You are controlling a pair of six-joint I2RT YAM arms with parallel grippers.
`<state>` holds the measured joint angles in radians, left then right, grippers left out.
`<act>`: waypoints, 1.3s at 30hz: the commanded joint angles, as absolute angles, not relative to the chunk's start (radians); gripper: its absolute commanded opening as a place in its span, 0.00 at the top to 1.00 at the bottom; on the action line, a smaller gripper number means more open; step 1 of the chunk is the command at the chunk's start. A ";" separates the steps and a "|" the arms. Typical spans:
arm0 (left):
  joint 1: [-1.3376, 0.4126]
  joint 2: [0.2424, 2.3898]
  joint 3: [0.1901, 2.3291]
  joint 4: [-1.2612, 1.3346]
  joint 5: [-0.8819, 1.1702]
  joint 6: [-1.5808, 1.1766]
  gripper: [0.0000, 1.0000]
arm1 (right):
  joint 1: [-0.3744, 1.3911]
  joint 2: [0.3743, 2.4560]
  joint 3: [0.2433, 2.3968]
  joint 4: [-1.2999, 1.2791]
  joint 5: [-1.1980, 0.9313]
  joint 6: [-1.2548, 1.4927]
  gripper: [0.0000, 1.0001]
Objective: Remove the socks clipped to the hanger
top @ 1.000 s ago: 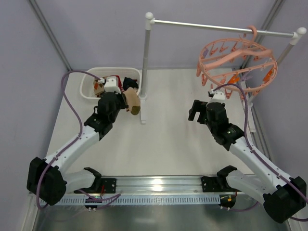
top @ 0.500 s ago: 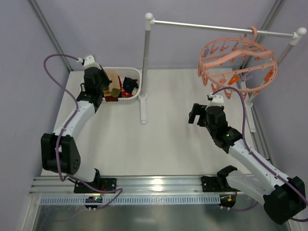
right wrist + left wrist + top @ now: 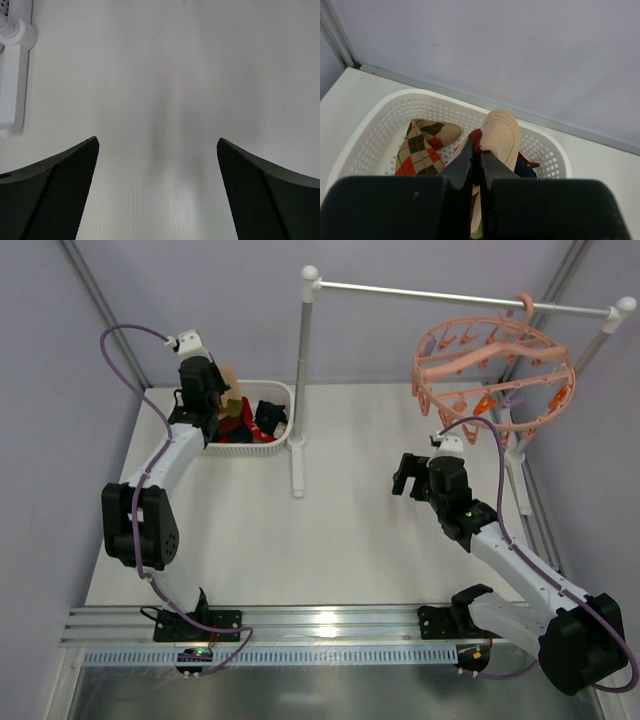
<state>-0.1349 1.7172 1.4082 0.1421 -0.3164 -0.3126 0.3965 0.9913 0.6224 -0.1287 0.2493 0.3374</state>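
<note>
Left jaws pinch a tan sock [image 3: 501, 135] dangling just beyond them over the basket [image 3: 375, 125]. Released carelessly, it might snag or drape the rim. Right jaws gape over the tabletop [image 3: 165, 75], the hanger [image 3: 495, 370] well beyond them, seemingly sockless.

The light is bright, even and diffuse, falling from overhead, and shadows on the white table [image 3: 330, 530] are faint and soft-edged. A white glare patch sits on the aluminium rail [image 3: 320, 620] at the near edge. In the right wrist view a pale sheen runs down the table's middle. The left gripper [image 3: 476, 150] is close to its lens, with its fingers [image 3: 460, 190] dark and featureless. The basket [image 3: 365, 145] beyond them is sharp.
</note>
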 commanded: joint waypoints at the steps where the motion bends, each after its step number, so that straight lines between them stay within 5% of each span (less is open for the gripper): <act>1: -0.129 1.726 1.405 0.202 -0.341 -0.276 1.00 | 0.382 1.012 0.623 -0.060 0.225 0.328 0.00; 14: -0.169 1.867 1.249 0.252 -0.359 -0.348 0.95 | 0.367 0.999 0.623 -0.075 0.203 0.324 0.00; 16: -0.170 1.858 1.258 0.236 -0.357 -0.350 0.49 | 0.364 0.996 0.623 -0.075 0.199 0.324 0.00; 17: -0.173 1.853 1.265 0.207 -0.363 -0.353 0.01 | 0.362 0.994 0.624 -0.075 0.198 0.324 0.00; 31: -0.342 1.560 1.073 0.178 -0.601 -0.348 0.00 | 0.361 0.956 0.614 -0.103 0.195 0.318 0.00; 39: -0.465 1.342 0.933 -0.049 -0.614 -0.416 0.00 | 0.345 0.888 0.584 -0.118 0.204 0.316 0.00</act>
<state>-0.4393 1.4117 0.9905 0.0570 -0.5766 -0.3737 0.3527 0.9134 0.5911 -0.1307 0.1955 0.3256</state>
